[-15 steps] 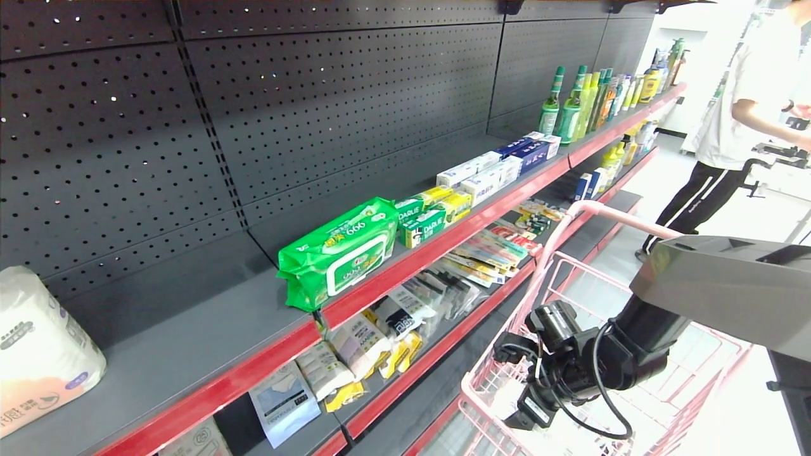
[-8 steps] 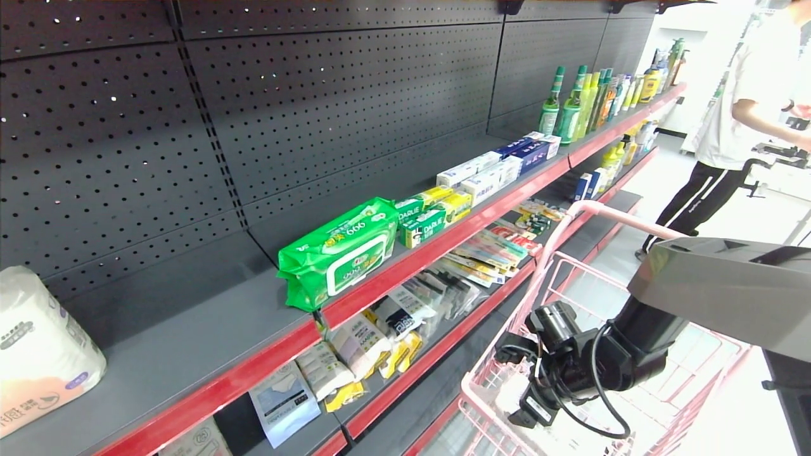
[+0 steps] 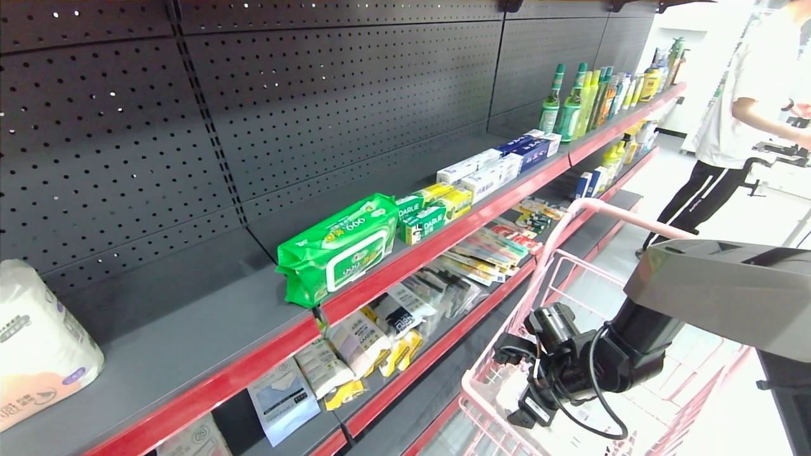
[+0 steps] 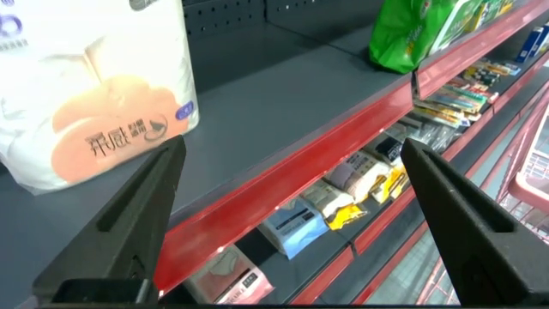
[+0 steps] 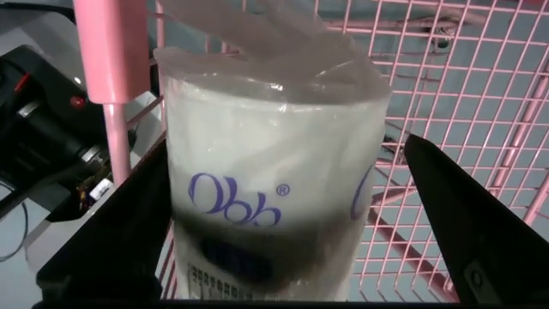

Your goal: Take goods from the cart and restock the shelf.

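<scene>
Only the head camera has shifted slightly. The right gripper (image 5: 283, 257) has its jaws apart around a white plastic-wrapped pack (image 5: 270, 172), blue-lettered, in the pink cart (image 5: 116, 51). The left gripper (image 4: 287, 223) has its jaws apart beside the shelf (image 4: 283, 112).

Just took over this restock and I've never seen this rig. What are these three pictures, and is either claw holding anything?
It is a wheeled robot with two arms. The wide picture is from its head: a shelf with a wipes pack and, at the robot's left, a paper-roll pack; a pink cart at its right. The other two come from cameras on its wrists. The left claw is open and empty, facing the shelf. The right claw is in the cart, open, one jaw on each side of a white pack; whether they touch it I cannot tell.
</scene>
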You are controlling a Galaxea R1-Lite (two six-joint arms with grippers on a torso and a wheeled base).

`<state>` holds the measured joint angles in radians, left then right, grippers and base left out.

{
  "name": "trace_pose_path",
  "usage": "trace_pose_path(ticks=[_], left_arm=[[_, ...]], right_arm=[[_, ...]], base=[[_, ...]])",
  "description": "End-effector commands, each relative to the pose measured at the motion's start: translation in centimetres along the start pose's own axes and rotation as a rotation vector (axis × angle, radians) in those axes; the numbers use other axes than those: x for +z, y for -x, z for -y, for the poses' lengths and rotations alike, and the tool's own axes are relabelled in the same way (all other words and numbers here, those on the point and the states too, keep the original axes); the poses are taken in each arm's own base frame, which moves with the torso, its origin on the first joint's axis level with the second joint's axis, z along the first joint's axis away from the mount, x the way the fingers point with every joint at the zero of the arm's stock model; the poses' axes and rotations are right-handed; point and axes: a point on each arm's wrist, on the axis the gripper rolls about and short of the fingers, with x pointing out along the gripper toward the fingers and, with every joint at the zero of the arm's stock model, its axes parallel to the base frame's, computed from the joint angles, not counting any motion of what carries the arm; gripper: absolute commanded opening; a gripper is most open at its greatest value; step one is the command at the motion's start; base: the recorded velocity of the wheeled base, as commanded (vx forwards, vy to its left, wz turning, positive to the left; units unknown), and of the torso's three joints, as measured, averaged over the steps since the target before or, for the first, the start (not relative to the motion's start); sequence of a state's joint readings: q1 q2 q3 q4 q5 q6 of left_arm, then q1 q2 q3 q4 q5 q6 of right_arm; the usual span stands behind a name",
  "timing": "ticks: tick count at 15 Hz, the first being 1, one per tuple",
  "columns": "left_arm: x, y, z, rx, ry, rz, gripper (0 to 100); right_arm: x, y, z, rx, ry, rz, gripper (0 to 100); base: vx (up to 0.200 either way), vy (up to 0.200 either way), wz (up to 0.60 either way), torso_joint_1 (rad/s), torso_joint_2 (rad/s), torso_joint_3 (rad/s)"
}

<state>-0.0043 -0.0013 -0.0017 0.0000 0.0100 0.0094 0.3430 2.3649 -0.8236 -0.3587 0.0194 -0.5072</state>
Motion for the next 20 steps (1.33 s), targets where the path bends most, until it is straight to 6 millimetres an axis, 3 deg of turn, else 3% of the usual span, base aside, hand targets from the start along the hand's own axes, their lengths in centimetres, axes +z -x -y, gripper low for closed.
trace_pose_path(ticks=[1, 20], left_arm=[[0.0, -0.01, 0.0, 0.0, 0.0, -0.001, 100], [0.0, -0.01, 0.0, -0.001, 0.0, -0.001, 100]], right_arm=[[0.04, -0.01, 0.01, -0.003, 0.004, 0.0, 100], [0.15, -0.09, 0.16, -0.035, 0.033, -0.014, 100]], base=[[0.0, 0.0, 0.0, -0.139, 0.33, 0.188], [0.0, 0.0, 0.0, -0.012, 0.03, 0.019]])
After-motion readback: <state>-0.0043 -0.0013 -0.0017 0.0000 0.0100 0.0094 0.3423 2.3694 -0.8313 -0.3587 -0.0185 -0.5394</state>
